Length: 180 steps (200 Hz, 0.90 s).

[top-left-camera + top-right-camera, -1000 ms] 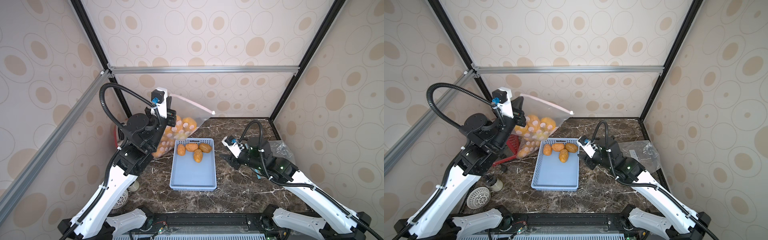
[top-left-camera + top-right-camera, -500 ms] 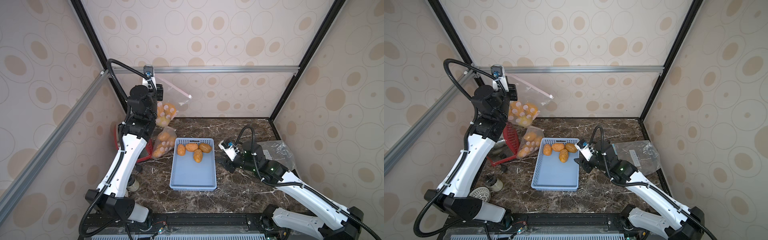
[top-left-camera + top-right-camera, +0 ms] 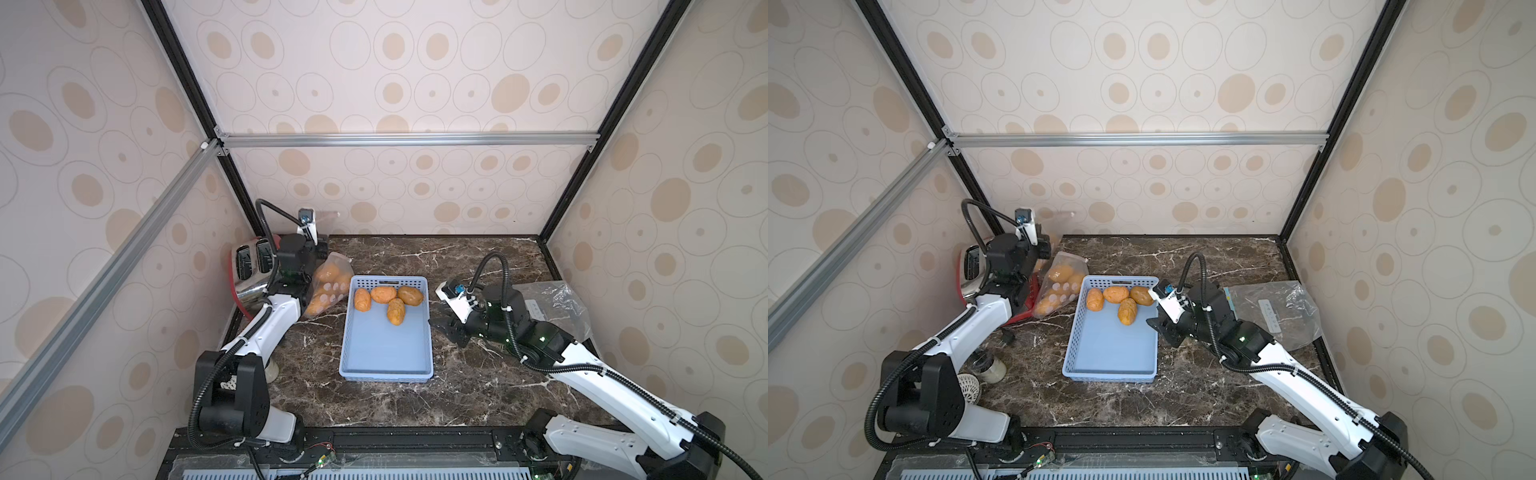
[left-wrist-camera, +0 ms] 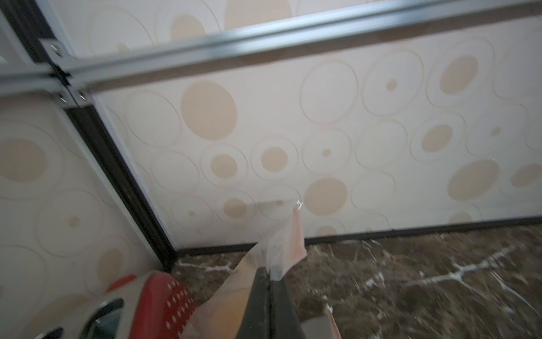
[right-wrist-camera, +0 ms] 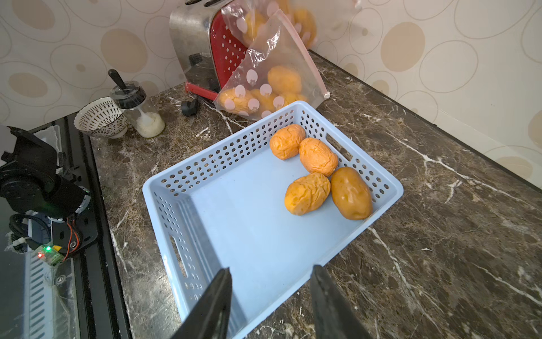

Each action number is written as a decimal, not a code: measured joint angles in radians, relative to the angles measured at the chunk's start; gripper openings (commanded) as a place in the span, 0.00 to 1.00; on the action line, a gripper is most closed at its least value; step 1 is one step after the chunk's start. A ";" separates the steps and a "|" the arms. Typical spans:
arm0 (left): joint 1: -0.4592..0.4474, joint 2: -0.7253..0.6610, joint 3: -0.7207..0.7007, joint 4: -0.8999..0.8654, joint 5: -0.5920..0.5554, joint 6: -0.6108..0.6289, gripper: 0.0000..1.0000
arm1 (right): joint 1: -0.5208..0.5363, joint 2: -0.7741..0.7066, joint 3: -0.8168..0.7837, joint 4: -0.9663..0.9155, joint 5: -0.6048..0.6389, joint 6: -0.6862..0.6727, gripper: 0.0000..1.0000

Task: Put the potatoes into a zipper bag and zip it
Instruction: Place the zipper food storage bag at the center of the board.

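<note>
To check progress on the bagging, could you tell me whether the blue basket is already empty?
No, four potatoes lie loose at one end of the blue basket, as the right wrist view shows.

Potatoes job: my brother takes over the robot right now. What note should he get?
Left hand: shut on the edge of a zipper bag.
Right hand: open, empty, beside the blue basket.
Done: some potatoes sit in a dotted bag leaning by the toaster.
Left: four potatoes in the basket; an empty clear bag lies by the right arm. Zipping: cannot tell.
</note>
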<state>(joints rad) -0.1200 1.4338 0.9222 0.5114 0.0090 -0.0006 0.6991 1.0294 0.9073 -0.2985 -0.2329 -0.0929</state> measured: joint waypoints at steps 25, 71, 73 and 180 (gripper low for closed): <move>-0.005 -0.068 -0.208 0.103 0.076 -0.059 0.00 | 0.000 0.005 -0.005 0.002 -0.007 0.003 0.45; -0.005 -0.259 -0.419 0.155 0.074 -0.111 0.36 | 0.000 0.029 -0.018 0.020 -0.016 0.018 0.46; -0.005 -0.265 -0.422 0.153 0.073 -0.113 0.38 | 0.000 0.031 -0.018 0.021 -0.016 0.019 0.46; -0.006 -0.610 -0.112 -0.392 0.135 -0.160 0.89 | -0.138 0.094 0.005 -0.026 0.270 0.200 0.60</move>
<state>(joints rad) -0.1265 0.8238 0.8101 0.1196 0.1440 -0.1608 0.5610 1.1233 0.9123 -0.3241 0.0376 0.1066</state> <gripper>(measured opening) 0.881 0.590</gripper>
